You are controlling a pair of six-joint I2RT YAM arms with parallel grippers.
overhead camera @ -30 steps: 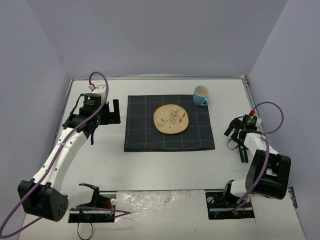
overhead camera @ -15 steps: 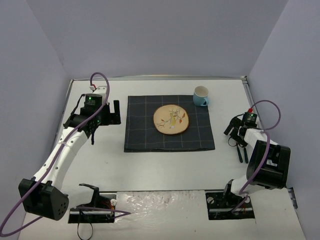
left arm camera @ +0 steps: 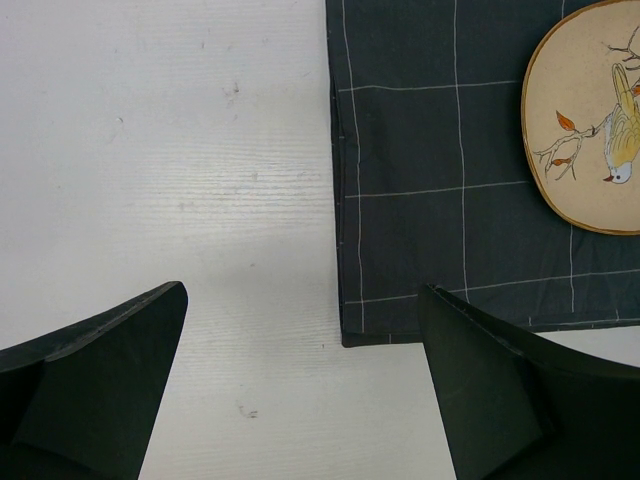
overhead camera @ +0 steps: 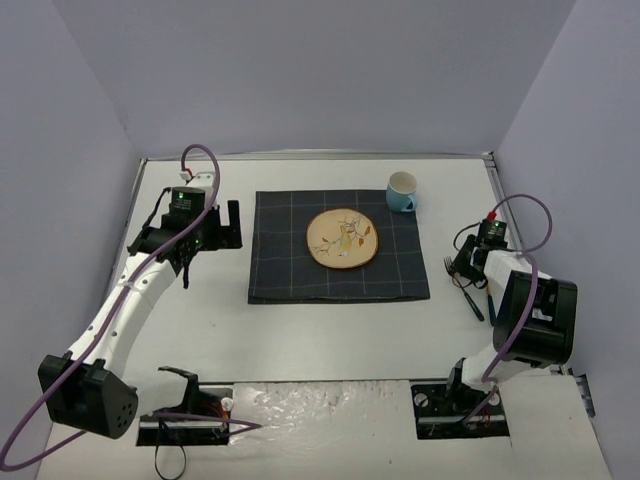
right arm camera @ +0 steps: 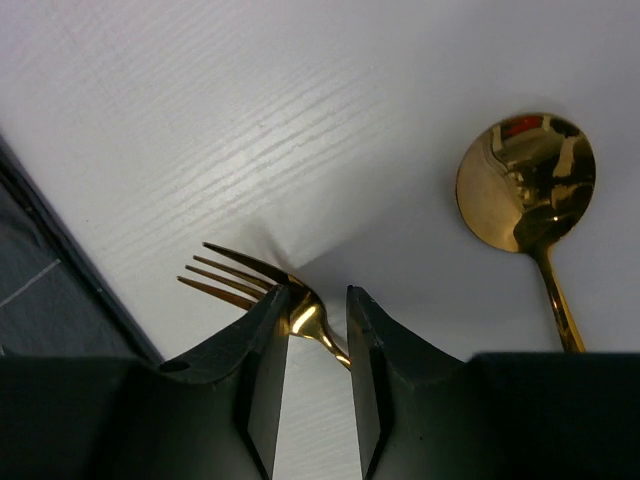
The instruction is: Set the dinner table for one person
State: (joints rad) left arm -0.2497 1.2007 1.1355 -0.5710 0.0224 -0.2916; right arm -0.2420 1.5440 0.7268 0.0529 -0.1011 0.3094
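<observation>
The white dinner table [overhead camera: 200, 320] carries a dark navy checked mat [overhead camera: 290, 260] with a round beige bird plate [overhead camera: 342, 238] on it and a blue mug [overhead camera: 401, 192] at the mat's far right corner. My right gripper [right arm camera: 318, 300] is closing on the neck of a gold fork [right arm camera: 303, 316], right of the mat [overhead camera: 455, 268]. A gold spoon [right arm camera: 525, 180] lies on the table beside it. My left gripper [left arm camera: 300, 290] is open and empty over bare table by the mat's corner [left arm camera: 430, 150]; the plate [left arm camera: 590, 130] shows at the upper right.
Grey walls close in the table on the far, left and right sides. The arm bases and cables sit at the near edge. A dark slim handle [overhead camera: 472, 303] lies on the table near the right arm.
</observation>
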